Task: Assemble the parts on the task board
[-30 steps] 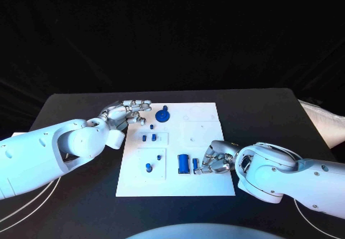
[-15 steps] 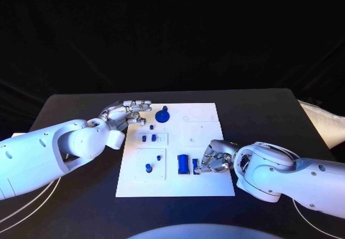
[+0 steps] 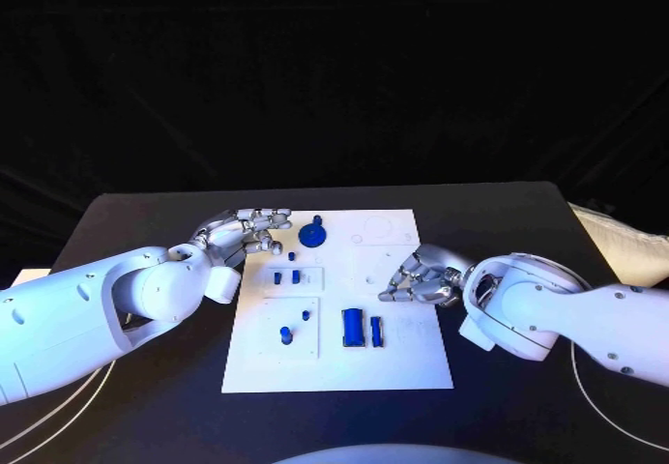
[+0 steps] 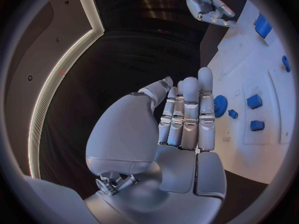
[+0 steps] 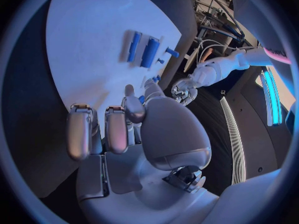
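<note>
My right hand [image 3: 416,278] hovers empty, fingers loosely curled, over the white board [image 3: 404,367]; my left hand [image 3: 246,232], spread, waits beside the blue gear [image 3: 314,233]. I judge I'm between picks: next, draw my right hand back, leaving the two blue bars [image 3: 363,327] in place.

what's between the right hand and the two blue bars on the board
Bare white board, seen in the head view: right hand hovers beyond the blue bars, nothing between.

The right hand [image 3: 416,277] covers part of the task board [image 3: 404,358]; its fingertips (curled under) perhaps hold nothing.
</note>
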Controlling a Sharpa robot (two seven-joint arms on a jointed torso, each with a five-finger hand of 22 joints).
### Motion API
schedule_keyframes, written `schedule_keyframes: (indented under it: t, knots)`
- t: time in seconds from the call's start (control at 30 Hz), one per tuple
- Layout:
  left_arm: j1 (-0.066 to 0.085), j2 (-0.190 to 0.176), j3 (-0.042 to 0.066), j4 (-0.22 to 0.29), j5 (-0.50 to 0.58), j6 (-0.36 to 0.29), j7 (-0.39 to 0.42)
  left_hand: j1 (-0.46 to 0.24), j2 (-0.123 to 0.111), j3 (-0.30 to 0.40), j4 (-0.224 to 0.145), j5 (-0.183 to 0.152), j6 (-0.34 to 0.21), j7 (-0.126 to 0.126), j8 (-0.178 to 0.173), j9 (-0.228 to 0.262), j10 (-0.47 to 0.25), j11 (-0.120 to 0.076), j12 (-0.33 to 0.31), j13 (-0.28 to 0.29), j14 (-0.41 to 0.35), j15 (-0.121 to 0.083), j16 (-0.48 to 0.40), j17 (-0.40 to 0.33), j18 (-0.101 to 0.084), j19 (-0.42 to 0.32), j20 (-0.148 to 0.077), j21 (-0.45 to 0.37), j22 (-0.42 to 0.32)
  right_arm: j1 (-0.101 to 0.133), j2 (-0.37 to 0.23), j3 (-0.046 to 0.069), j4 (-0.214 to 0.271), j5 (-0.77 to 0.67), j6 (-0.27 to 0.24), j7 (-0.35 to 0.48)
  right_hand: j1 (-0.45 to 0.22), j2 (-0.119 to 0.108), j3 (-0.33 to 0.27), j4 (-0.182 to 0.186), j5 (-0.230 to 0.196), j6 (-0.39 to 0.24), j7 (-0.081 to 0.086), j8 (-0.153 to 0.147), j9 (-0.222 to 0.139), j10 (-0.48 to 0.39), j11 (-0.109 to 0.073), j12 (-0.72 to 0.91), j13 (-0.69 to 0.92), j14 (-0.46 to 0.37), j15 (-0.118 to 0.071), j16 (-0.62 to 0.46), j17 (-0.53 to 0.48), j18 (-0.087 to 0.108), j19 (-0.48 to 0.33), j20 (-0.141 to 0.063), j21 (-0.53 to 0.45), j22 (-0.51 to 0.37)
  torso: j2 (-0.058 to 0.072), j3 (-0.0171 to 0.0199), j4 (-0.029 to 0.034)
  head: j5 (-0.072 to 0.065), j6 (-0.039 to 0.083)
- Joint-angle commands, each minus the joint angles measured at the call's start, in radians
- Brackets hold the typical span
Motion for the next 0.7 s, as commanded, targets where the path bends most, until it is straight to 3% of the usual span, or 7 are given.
schedule_keyframes:
  t: [0.03,0.13,0.17,0.2,0.37,0.5,0.7]
  knots:
    - [-0.005,0.006,0.001,-0.004,0.011,-0.023,0.074,-0.013,0.000,-0.012,0.004,-0.002,-0.012,0.003,0.004,-0.002,-0.016,0.004,0.001,-0.005,-0.060,0.007,-0.082,-0.043,0.017,-0.059,0.007,-0.050,-0.029,0.016,0.023,0.001,-0.071,0.357,-0.051,0.308,0.035,0.008,0.011,-0.022,-0.019,-0.022,0.009,-0.020,-0.010,-0.046,0.008,-0.102,-0.065,0.013,0.009,-0.063,-0.071,0.022,-0.050,0.007,-0.063,-0.019,-0.022,-0.0098,-0.0039,-0.006,0.018]
    - [-0.011,0.015,0.001,-0.016,0.026,-0.052,0.111,-0.014,0.001,-0.021,0.016,-0.007,-0.024,0.009,-0.001,-0.003,-0.025,0.018,-0.016,-0.023,-0.135,0.035,-0.306,-0.153,0.013,-0.179,0.030,-0.165,-0.109,0.028,0.062,0.002,-0.164,0.525,-0.045,0.439,0.078,0.025,0.030,-0.046,-0.038,-0.045,0.026,-0.045,-0.026,-0.183,0.022,-0.387,-0.249,-0.084,0.022,-0.328,-0.350,0.079,-0.227,0.018,-0.298,-0.243,-0.037,-0.0163,-0.0084,-0.007,0.042]
    - [-0.013,0.020,0.001,-0.024,0.036,-0.068,0.128,-0.015,0.004,-0.021,0.020,-0.007,-0.022,0.004,-0.001,-0.002,-0.023,0.020,-0.022,-0.029,-0.151,0.046,-0.357,-0.176,0.008,-0.203,0.041,-0.191,-0.129,0.031,0.082,0.002,-0.208,0.588,-0.035,0.490,0.098,0.028,0.043,-0.055,-0.043,-0.058,0.034,-0.055,-0.034,-0.232,0.036,-0.460,-0.310,-0.172,0.033,-0.550,-0.554,0.116,-0.364,0.029,-0.497,-0.419,-0.044,-0.0189,-0.0106,-0.006,0.047]
    - [-0.015,0.025,0.001,-0.032,0.044,-0.083,0.143,-0.014,0.005,-0.020,0.023,-0.007,-0.023,0.005,-0.004,-0.002,-0.023,0.023,-0.031,-0.035,-0.157,0.056,-0.409,-0.198,0.006,-0.232,0.050,-0.221,-0.153,0.034,0.099,0.003,-0.246,0.636,-0.023,0.528,0.109,0.027,0.052,-0.059,-0.051,-0.070,0.043,-0.061,-0.042,-0.247,0.050,-0.512,-0.367,-0.196,0.045,-0.628,-0.593,0.118,-0.389,0.040,-0.567,-0.469,-0.047,-0.0199,-0.0114,-0.007,0.067]
    - [-0.018,0.041,0.002,-0.061,0.062,-0.125,0.188,-0.007,0.005,-0.021,0.031,-0.009,-0.029,0.008,-0.023,-0.004,-0.039,0.042,-0.081,-0.050,-0.184,0.096,-0.590,-0.276,0.005,-0.341,0.095,-0.342,-0.261,0.038,0.163,0.009,-0.382,0.798,0.034,0.641,0.159,0.028,0.111,-0.072,-0.083,-0.093,0.084,-0.064,-0.077,-0.307,0.093,-0.721,-0.611,-0.325,0.103,-0.918,-0.738,0.110,-0.463,0.088,-0.789,-0.626,-0.062,-0.0242,-0.0164,-0.006,0.106]
    - [-0.018,0.067,0.003,-0.104,0.066,-0.156,0.214,0.000,0.006,-0.034,0.033,-0.009,-0.039,0.000,-0.046,-0.004,-0.058,0.061,-0.123,-0.050,-0.220,0.123,-0.703,-0.331,0.015,-0.400,0.136,-0.411,-0.342,0.039,0.211,0.016,-0.480,0.883,0.071,0.705,0.173,0.012,0.164,-0.090,-0.101,-0.117,0.092,-0.066,-0.124,-0.330,0.130,-0.827,-0.797,-0.454,0.166,-1.117,-0.876,0.099,-0.555,0.143,-0.978,-0.759,-0.074,-0.0218,-0.0146,0.002,0.123]
    - [-0.018,0.094,0.004,-0.141,0.050,-0.171,0.220,0.007,0.016,-0.073,0.033,-0.008,-0.045,-0.017,-0.073,-0.004,-0.094,0.087,-0.158,-0.051,-0.221,0.141,-0.803,-0.384,0.021,-0.451,0.162,-0.419,-0.439,0.039,0.260,0.023,-0.560,0.921,0.103,0.746,0.119,0.002,0.241,-0.145,-0.099,-0.104,0.097,-0.064,-0.204,-0.291,0.136,-0.865,-1.033,-0.412,0.183,-1.246,-1.045,0.120,-0.480,0.182,-1.151,-0.927,-0.083,-0.0186,-0.0131,0.004,0.144]
